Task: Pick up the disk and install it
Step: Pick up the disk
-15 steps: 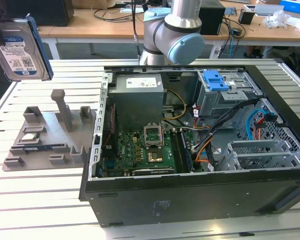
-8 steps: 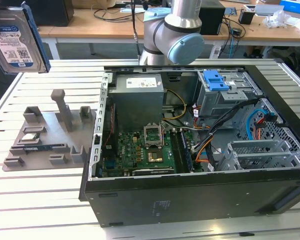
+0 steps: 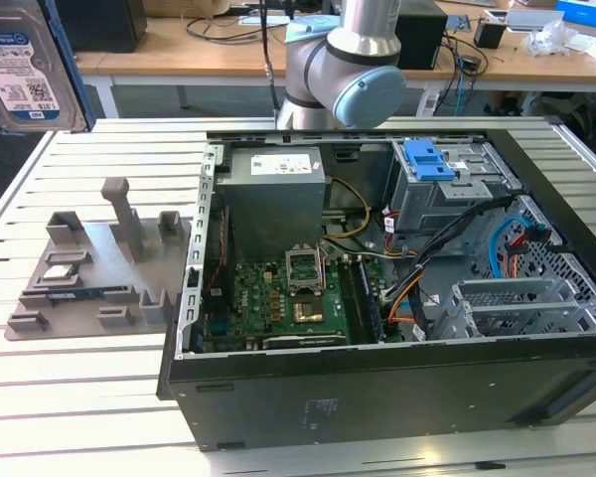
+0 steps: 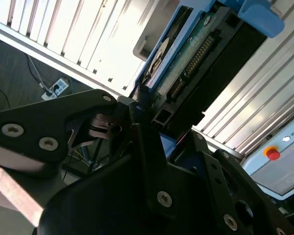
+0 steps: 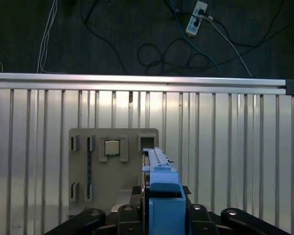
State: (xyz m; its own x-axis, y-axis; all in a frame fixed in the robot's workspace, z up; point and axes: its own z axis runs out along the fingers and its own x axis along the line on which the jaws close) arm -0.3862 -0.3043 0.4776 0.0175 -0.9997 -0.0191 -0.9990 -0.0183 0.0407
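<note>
Gripper (image 5: 162,213) is clamped on the disk (image 3: 20,70), with 1 black finger (image 4: 148,147) on each side of its near end and the jaws closed onto the drive body. The disk is airborne and well apart from the open computer case (image 3: 377,388), out past the case's side on the exterior view's left and higher than its top rim. In the first wrist view it hangs edge-on over the grey fixture plate (image 5: 117,178), near an open slot in that plate. The label face with the blue stripe is turned toward the exterior camera. It is probably held on edge by 1 end so both blue side rails stay free to slide into a bay, but that's a guess. The blue latch bracket (image 3: 427,159) sits on the drive cage at the case's far corner with no drive in it, so the install is not done. A CPU chip (image 5: 112,148) lies on the plate, untouched. The arm's joint (image 3: 353,70) stands behind the case.
</note>
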